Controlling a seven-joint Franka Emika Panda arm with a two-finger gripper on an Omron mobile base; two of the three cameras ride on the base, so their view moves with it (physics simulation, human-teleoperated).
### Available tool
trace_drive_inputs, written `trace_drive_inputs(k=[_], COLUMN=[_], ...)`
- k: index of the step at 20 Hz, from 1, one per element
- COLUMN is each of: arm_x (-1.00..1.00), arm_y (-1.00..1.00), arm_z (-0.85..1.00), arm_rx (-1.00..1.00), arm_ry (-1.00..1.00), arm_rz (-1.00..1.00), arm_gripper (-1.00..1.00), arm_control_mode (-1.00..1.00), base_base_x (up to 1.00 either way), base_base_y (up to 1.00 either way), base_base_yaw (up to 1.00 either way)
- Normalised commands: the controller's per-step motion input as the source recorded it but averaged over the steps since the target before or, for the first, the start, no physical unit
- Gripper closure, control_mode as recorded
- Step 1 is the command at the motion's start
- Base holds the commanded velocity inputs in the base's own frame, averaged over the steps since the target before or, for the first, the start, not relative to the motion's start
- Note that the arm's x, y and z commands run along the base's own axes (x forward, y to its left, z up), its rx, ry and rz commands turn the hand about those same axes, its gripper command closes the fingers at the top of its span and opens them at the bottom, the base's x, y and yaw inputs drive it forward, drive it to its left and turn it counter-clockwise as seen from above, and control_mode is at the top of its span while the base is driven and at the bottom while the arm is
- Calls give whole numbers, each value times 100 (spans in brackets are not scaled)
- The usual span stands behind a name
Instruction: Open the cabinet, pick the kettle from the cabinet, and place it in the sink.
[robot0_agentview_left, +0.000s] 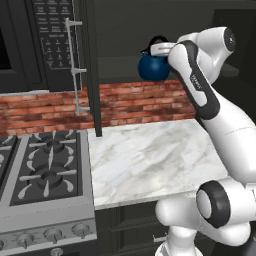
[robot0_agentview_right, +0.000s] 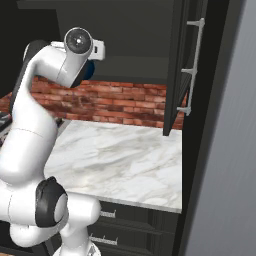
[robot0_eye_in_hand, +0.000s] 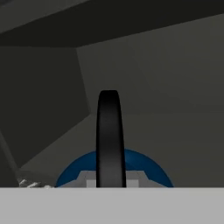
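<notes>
we see the kettle (robot0_agentview_left: 152, 67), round and dark blue, sitting on the shelf inside the cabinet (robot0_agentview_left: 125, 30), above the brick wall (robot0_agentview_left: 135, 102). its black loop handle (robot0_eye_in_hand: 109, 135) rises straight up the middle of the hand view, with the blue body showing on both sides of it. the tool (robot0_agentview_left: 159, 49) is at the top of the kettle, its jaws pressed together on that handle. in the right base view the arm covers most of the kettle, and we make out just a sliver of blue (robot0_agentview_right: 89, 70) beside the wrist. both cabinet doors stand swung out: the left door (robot0_agentview_left: 92, 65) with its long silver bar handle (robot0_agentview_left: 75, 65), and the right door (robot0_agentview_right: 181, 65) with its own bar (robot0_agentview_right: 194, 67). under the cabinet lies the white marble worktop (robot0_agentview_left: 150, 160). to its left we see the stove (robot0_agentview_left: 42, 170) with black grates and a row of knobs, and above that the black microwave (robot0_agentview_left: 30, 40).
</notes>
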Motion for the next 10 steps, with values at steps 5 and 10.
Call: trace_drive_inputs(k=[5,10], arm_x=[-75,-75], arm_y=[-14,-22], arm_z=[0,-5], arm_rx=[3,1], arm_ry=[-1,-9], arm_rz=[0,1], arm_gripper=[100,100], arm_control_mode=[-100,-100], base_base_x=[0,0], base_base_y=[0,0], base_base_yaw=[0,0])
